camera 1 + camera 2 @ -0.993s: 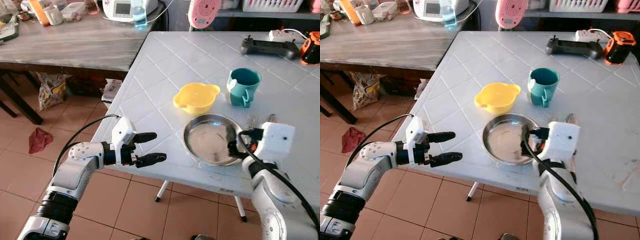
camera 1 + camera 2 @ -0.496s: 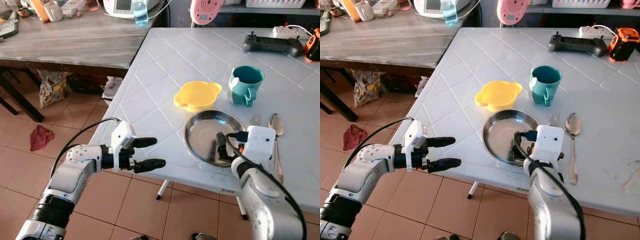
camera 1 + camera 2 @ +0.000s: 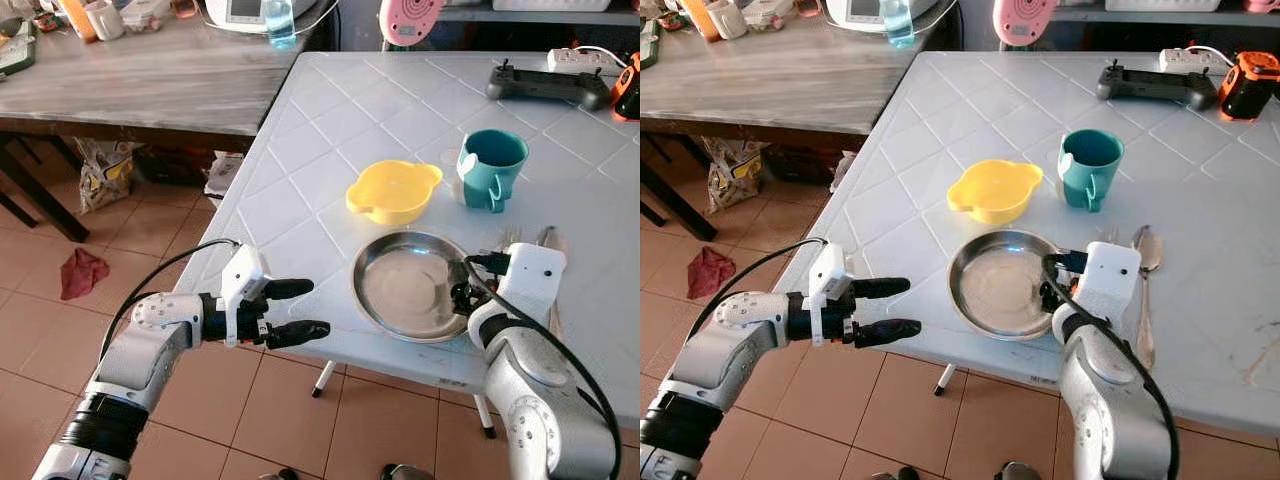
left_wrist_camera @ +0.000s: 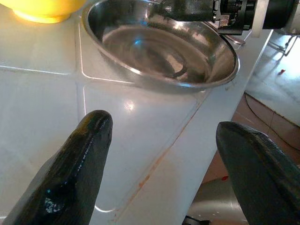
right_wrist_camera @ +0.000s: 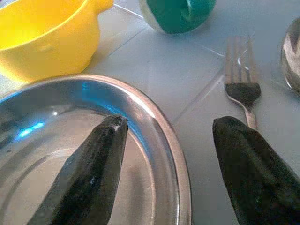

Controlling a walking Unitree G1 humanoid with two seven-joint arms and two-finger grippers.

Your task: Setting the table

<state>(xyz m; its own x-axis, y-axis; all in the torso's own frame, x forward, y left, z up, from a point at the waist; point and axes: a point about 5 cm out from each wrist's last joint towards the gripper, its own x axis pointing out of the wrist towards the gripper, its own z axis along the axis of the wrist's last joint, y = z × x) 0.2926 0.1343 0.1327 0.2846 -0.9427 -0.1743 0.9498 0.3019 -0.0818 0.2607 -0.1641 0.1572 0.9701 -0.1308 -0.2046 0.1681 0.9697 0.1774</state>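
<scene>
A round steel plate [image 3: 400,290] lies near the front edge of the white tiled table [image 3: 330,120]. Behind it stand a yellow bowl [image 3: 392,192] and a teal mug [image 3: 490,165]. A fork [image 5: 241,79] and a spoon [image 3: 1148,250] lie just right of the plate, partly hidden by my right wrist. My right gripper [image 3: 462,295] is open at the plate's right rim, with one finger [image 5: 89,178] over the inside and the other [image 5: 253,173] over the table. My left gripper [image 3: 312,307] is open at the table's front edge, left of the plate [image 4: 164,51], holding nothing.
A black controller [image 3: 545,85], an orange device [image 3: 630,90] and a power strip sit at the table's far right. A pink fan [image 3: 410,20] stands behind. A wooden table [image 3: 150,80] with clutter is to the left. A red cloth [image 3: 80,275] lies on the tiled floor.
The steel plate has slid a little to the left on the table. My right gripper has come down a little and is now at the plate's right rim. The left gripper has barely moved.
</scene>
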